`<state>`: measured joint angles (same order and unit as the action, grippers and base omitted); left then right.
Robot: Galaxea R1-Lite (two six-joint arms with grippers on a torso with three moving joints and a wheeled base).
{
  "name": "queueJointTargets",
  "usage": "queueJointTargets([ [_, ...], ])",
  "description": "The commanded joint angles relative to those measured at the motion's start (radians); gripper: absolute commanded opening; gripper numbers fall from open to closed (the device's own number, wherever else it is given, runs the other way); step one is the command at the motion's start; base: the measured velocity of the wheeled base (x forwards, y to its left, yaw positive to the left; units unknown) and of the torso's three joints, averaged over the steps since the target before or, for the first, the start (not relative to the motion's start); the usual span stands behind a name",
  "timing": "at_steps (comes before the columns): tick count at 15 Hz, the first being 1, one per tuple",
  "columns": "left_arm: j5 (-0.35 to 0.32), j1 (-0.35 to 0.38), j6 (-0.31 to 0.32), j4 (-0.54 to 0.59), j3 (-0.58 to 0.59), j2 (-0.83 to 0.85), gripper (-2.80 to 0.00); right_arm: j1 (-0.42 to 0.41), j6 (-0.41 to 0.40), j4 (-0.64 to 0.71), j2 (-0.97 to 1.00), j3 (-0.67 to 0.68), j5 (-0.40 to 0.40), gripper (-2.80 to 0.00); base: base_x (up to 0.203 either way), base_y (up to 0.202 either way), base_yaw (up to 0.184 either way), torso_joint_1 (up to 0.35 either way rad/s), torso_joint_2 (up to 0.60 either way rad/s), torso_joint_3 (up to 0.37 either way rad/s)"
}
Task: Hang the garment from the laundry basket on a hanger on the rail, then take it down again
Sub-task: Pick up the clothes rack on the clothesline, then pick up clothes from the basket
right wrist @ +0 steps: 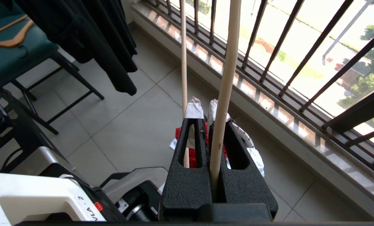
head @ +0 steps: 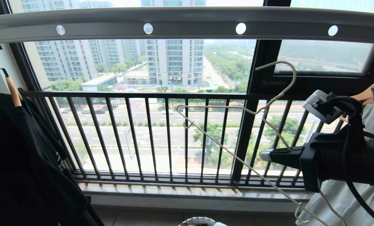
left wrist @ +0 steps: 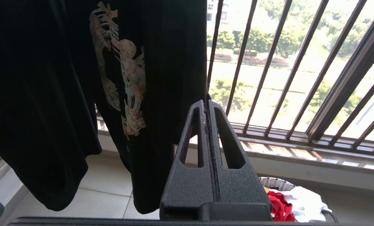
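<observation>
My right gripper (head: 264, 154) is shut on the hanger (head: 279, 62), a thin cream-white wire one, held tilted in front of the window. The hanger is bare and its hook hangs free below the grey rail (head: 187, 22). In the right wrist view the wire (right wrist: 226, 78) runs up between the taped fingertips (right wrist: 194, 110). The laundry basket (left wrist: 278, 185) stands on the floor by the sill, with the red garment (left wrist: 279, 207) and white cloth in it. The left gripper (left wrist: 205, 105) is shut and empty, parked low beside a hanging black garment.
A black garment (head: 24, 163) hangs on a wooden hanger (head: 13, 91) at the left of the rail. A pale grey garment (head: 347, 201) hangs at the right. The black railing (head: 149, 135) lines the window. A green chair (right wrist: 11, 47) stands behind.
</observation>
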<state>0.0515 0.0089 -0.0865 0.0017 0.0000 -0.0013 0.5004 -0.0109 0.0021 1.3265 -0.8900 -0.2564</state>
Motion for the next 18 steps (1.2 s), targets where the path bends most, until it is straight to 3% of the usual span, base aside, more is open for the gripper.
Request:
queueJointTargets([
  [1, 0.001, 0.000, -0.001, 0.000, 0.000, 0.001, -2.80, -0.010, -0.001, -0.019, 0.042, -0.003, -0.003, -2.80, 0.000, 0.000, 0.000, -0.095, 0.21, 0.109],
  [18, 0.001, 0.000, -0.001, 0.000, 0.000, 0.001, -2.80, -0.029, -0.017, -0.019, -0.039, 0.013, -0.007, -2.80, 0.000, 0.000, 0.000, -0.132, 0.29, 0.153],
])
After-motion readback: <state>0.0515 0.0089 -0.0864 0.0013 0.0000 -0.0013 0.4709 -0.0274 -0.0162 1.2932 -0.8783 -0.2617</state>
